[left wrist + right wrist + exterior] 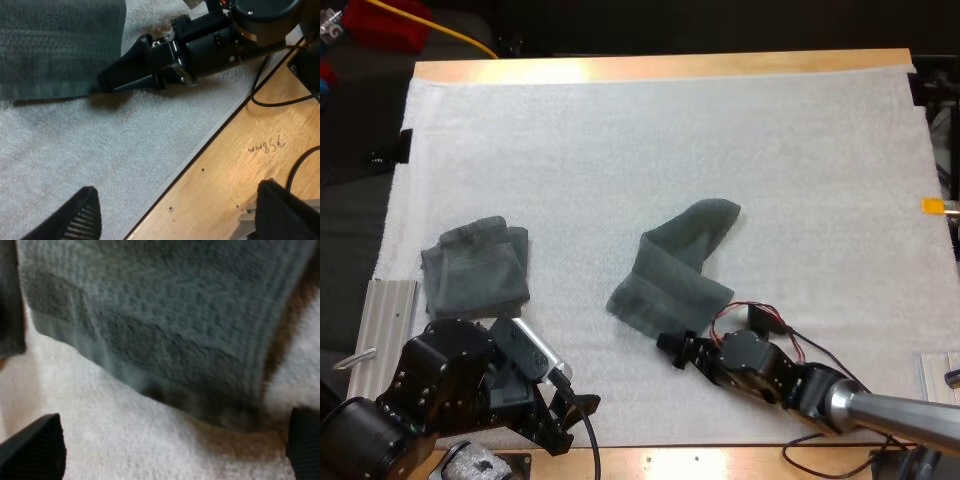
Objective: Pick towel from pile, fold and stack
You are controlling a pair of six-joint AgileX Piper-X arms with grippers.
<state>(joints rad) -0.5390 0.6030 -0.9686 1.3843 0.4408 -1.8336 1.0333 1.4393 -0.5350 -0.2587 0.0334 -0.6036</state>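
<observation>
The right gripper (670, 350) hovers low over the white mat (620, 140) with its fingers (37, 450) spread and clear of the cloth, their tips just short of the near hem of the loose towel (675, 270). That towel lies straight ahead of it, its long axis running away toward the table's far side and slightly right, so the right arm is clearly the nearer one. The left gripper (575, 415), also spread and empty, hangs at the mat's near edge, beside a folded towel (478, 268). A pencilled scribble (267, 146) on the wooden table (240, 190) is not legible; no brands show.
</observation>
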